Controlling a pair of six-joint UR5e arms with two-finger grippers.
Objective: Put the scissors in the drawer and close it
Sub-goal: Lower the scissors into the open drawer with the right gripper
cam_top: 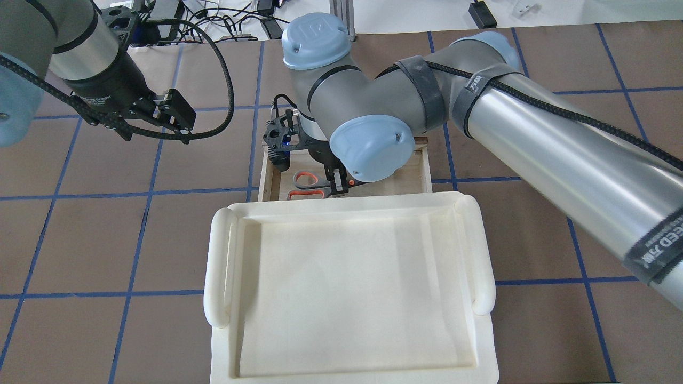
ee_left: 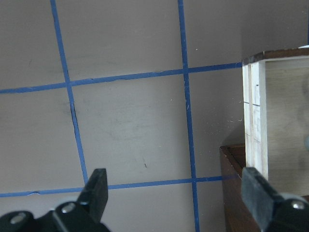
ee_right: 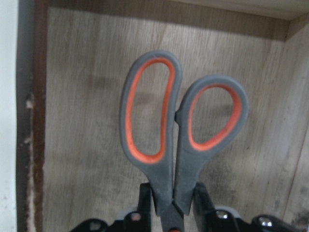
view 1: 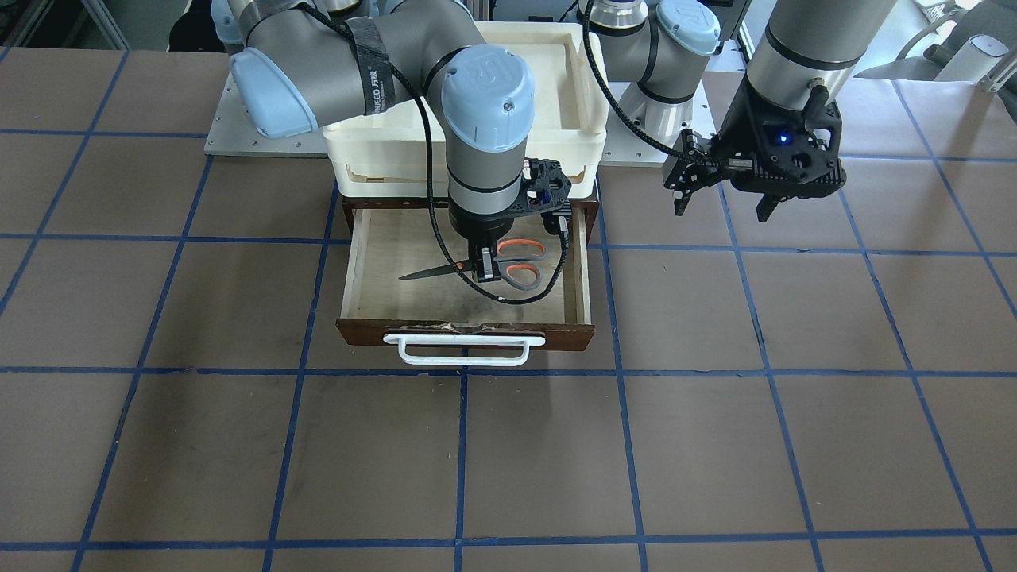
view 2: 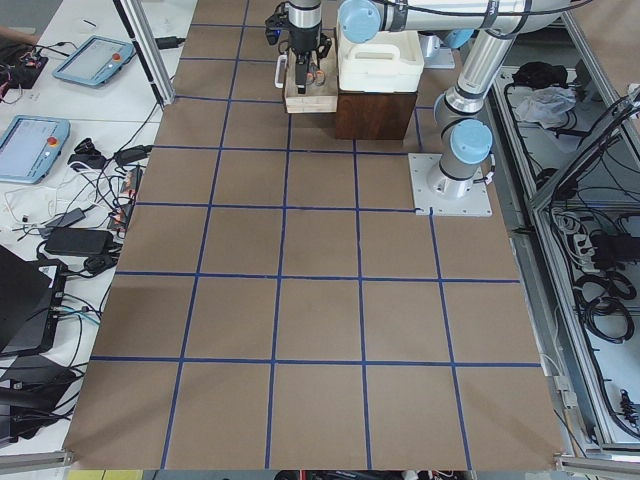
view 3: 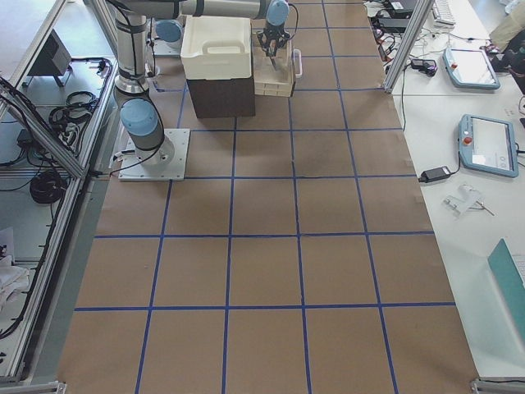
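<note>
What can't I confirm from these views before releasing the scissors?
Whether the scissors rest on the drawer floor or hang above it: the close views look down on them.
Blades, overhead view: hidden under the right arm.
Blades, right wrist view: cut off behind the right gripper.
Side views: scissors too small.

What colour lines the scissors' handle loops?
Orange-red, on the scissors; right wrist view shows it best.

Readable markings, as I see them from the remote desk:
1. Black strap (view 1: 369, 67) on the right arm (view 1: 413, 56): white print, "NLEED", then Chinese characters I cannot make out.
2. Second black strap (cam_top: 653, 250) on the same arm, overhead view: "EED", then similar characters, its start hidden.
3. Blue joint cap (view 1: 486, 87): embossed "UR" mark, only partly legible.
</note>
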